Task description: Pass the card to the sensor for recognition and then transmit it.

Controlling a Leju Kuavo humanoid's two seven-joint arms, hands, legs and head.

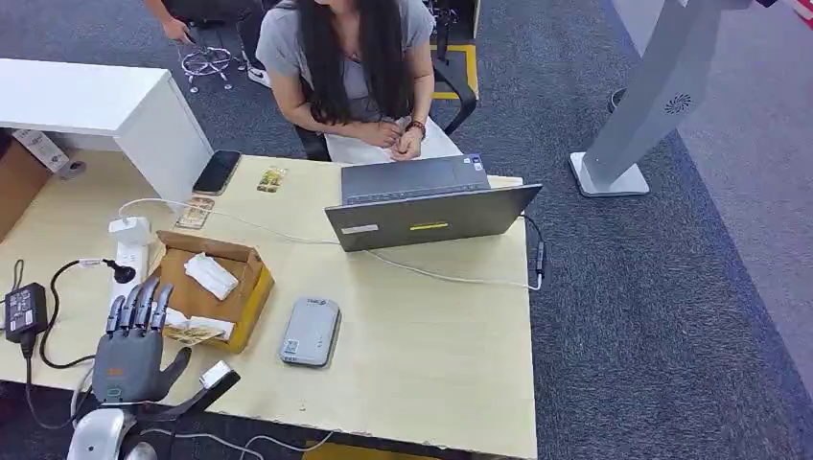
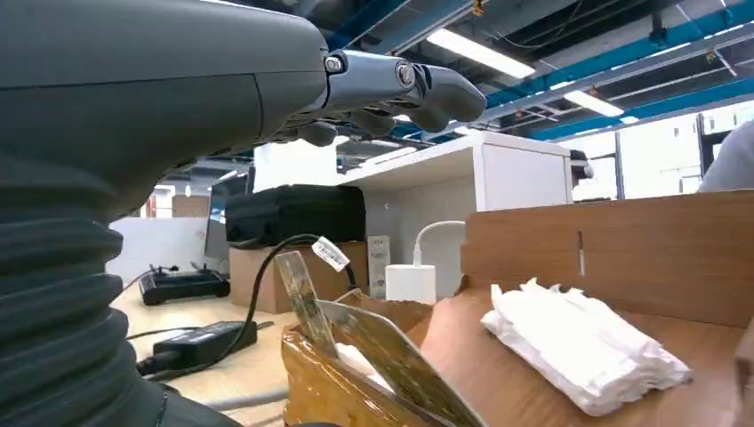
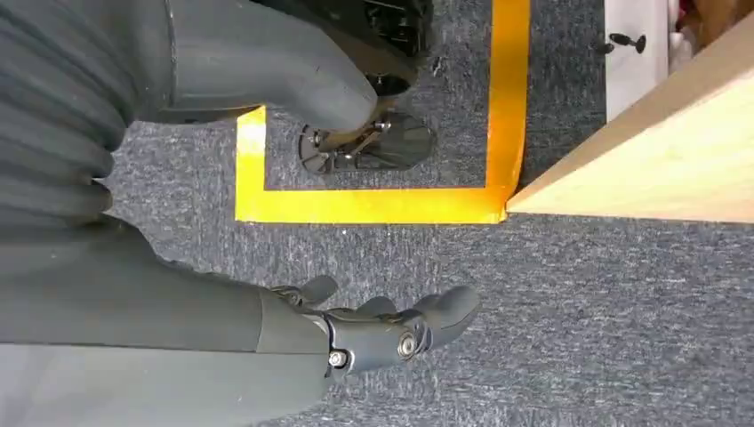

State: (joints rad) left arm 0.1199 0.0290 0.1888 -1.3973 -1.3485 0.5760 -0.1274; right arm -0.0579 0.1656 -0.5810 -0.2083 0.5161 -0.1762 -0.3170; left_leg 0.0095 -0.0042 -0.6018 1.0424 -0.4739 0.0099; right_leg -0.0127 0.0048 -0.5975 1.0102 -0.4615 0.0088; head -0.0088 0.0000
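While its fingers (image 1: 142,305) spread, left hand (image 1: 131,350) hovers beside cardboard box (image 1: 244,292).

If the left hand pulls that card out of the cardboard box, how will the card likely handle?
The card looks thin and flat, so it is probably light and fairly stiff. It leans on edge against the cardboard box wall, so a nudge may tip it flat. Its glossy face could slip between the left hand's fingers.

One laptop (image 1: 431,204), one phone (image 1: 217,172)
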